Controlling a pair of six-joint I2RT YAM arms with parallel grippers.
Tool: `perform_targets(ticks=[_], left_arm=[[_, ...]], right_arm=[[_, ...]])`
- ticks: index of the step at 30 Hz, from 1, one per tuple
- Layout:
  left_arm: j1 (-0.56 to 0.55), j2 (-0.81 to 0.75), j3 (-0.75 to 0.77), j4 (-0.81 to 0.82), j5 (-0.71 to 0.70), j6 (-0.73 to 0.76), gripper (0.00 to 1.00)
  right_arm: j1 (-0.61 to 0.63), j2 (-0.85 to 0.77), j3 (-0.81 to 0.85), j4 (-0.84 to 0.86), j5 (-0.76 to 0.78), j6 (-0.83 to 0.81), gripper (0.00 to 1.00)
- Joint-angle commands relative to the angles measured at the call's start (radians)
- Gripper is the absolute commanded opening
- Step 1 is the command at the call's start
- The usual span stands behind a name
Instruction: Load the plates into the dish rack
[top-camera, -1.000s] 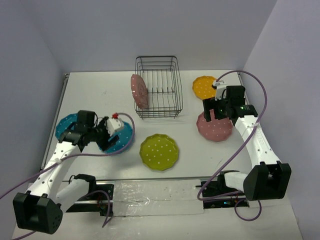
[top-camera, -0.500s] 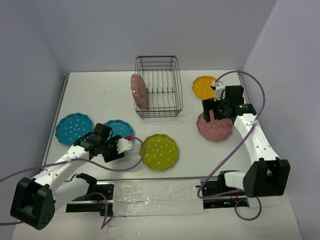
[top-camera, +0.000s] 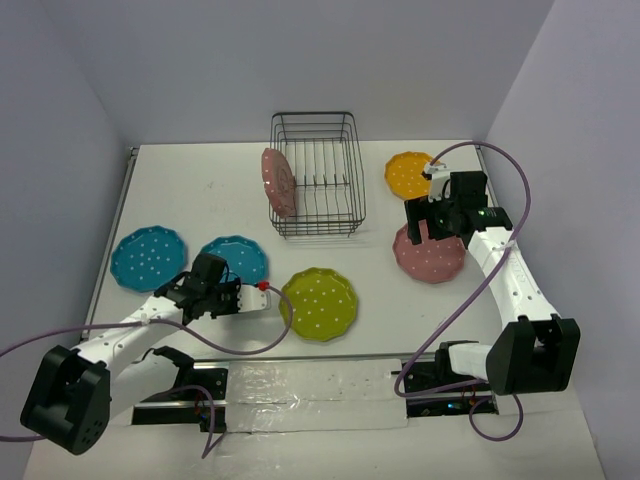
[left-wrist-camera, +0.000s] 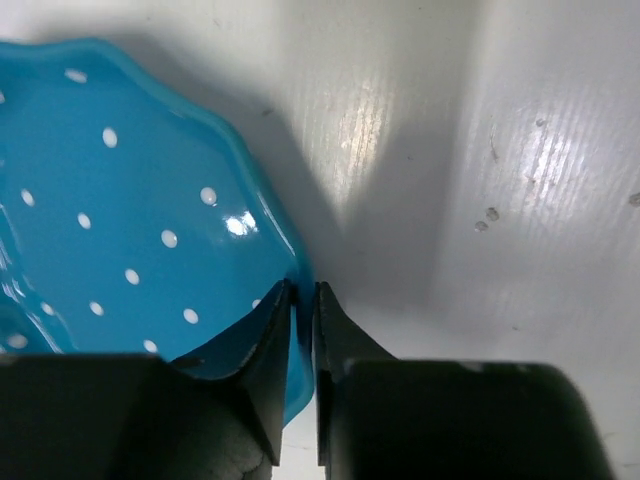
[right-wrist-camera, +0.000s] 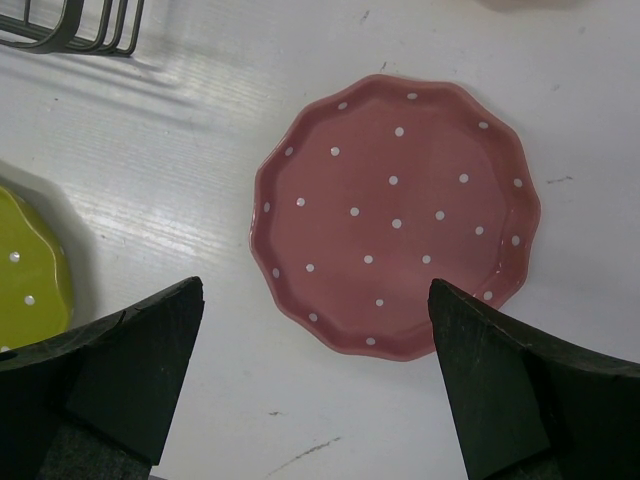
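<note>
The black wire dish rack (top-camera: 315, 175) stands at the back centre, and a pink plate (top-camera: 279, 182) leans on its left side. Two teal plates (top-camera: 150, 258) (top-camera: 233, 260) lie flat at the left. My left gripper (top-camera: 228, 292) (left-wrist-camera: 302, 290) is shut on the near rim of the right teal plate (left-wrist-camera: 130, 210), one finger inside the rim and one outside. A yellow-green plate (top-camera: 318, 303) lies at the front centre. My right gripper (top-camera: 432, 225) (right-wrist-camera: 315, 300) hangs wide open over a second pink plate (right-wrist-camera: 395, 215), touching nothing. An orange-yellow plate (top-camera: 410, 173) lies behind it.
Purple cables (top-camera: 480, 290) loop off both arms. Side walls close in the table on the left and right. The rack's corner (right-wrist-camera: 70, 30) and the yellow-green plate's edge (right-wrist-camera: 25, 275) show in the right wrist view.
My left arm dropped to the right teal plate's near edge, and its jaws closed on the rim. The right arm has not moved.
</note>
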Motion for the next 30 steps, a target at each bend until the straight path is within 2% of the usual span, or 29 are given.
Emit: perform_targets(ticks=[1, 4, 8, 13, 18, 30], left_arm=[[-0.004, 0.010, -0.037, 0.014, -0.013, 0.048, 0.18], [-0.005, 0.013, -0.007, -0.036, -0.007, 0.060, 0.00], [-0.005, -0.034, 0.072, -0.179, 0.058, 0.071, 0.00], [-0.005, -0.123, 0.209, -0.343, 0.215, 0.023, 0.00], [-0.004, -0.095, 0.349, -0.435, 0.313, -0.073, 0.00], [-0.005, -0.022, 0.570, -0.447, 0.546, -0.351, 0.00]], right_arm=[[0.006, 0.009, 0.043, -0.002, 0.003, -0.005, 1.00], [0.006, 0.012, 0.058, -0.010, -0.002, -0.003, 1.00], [0.006, 0.005, 0.066, -0.016, -0.006, -0.006, 1.00], [0.006, -0.007, 0.061, -0.019, -0.011, -0.011, 1.00], [0.006, -0.007, 0.061, -0.018, -0.026, -0.008, 1.00], [0.006, 0.014, 0.071, -0.016, -0.043, -0.005, 1.00]])
